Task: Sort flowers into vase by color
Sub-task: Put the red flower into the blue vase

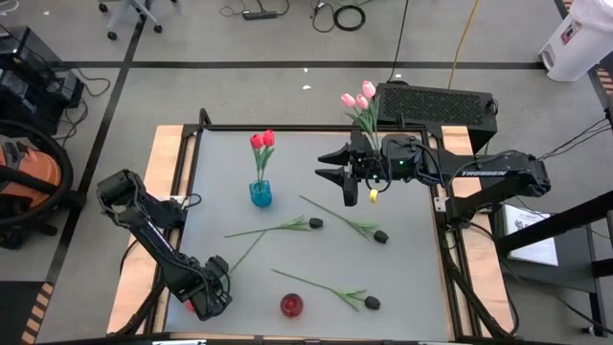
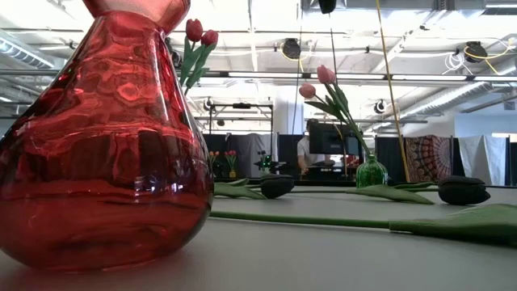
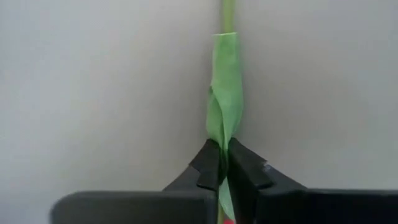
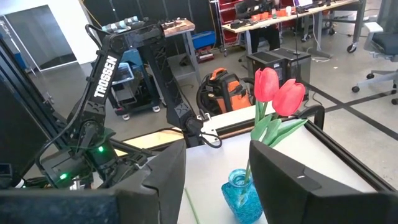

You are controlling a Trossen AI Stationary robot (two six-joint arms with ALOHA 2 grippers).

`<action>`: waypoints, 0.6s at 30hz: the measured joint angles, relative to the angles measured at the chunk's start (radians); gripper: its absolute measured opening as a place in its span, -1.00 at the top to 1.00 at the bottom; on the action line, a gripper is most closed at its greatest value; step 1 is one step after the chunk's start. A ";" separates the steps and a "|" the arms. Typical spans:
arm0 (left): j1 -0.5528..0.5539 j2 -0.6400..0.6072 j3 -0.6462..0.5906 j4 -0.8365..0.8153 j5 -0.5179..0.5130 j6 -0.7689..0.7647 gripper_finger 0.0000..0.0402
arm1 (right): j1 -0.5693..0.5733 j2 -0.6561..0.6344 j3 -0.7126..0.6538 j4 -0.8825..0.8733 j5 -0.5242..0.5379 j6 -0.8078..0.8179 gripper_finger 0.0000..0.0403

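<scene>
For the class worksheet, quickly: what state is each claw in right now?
Left claw: closed on a thin green tulip stem with a leaf.
Right claw: open, empty, above the table.

Red glass vase fills the near left, standing upright on the grey tabletop. Behind its shoulder, two red tulip heads rise on green stems. Right of the vase and farther back: a black tulip lying flat, a green glass vase holding pink tulips, another black tulip lying beyond. A long green stem runs rightward from the red vase's base.
</scene>
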 joint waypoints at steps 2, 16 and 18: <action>0.000 0.000 0.000 0.001 0.002 0.000 0.95 | 0.000 0.000 0.000 0.000 0.000 -0.001 0.16; -0.002 -0.001 0.157 -0.051 0.028 0.188 0.98 | 0.000 0.000 0.000 -0.023 0.000 -0.078 0.16; -0.002 -0.001 0.200 -0.089 0.028 0.213 0.98 | 0.000 0.000 0.000 -0.022 0.000 -0.084 0.16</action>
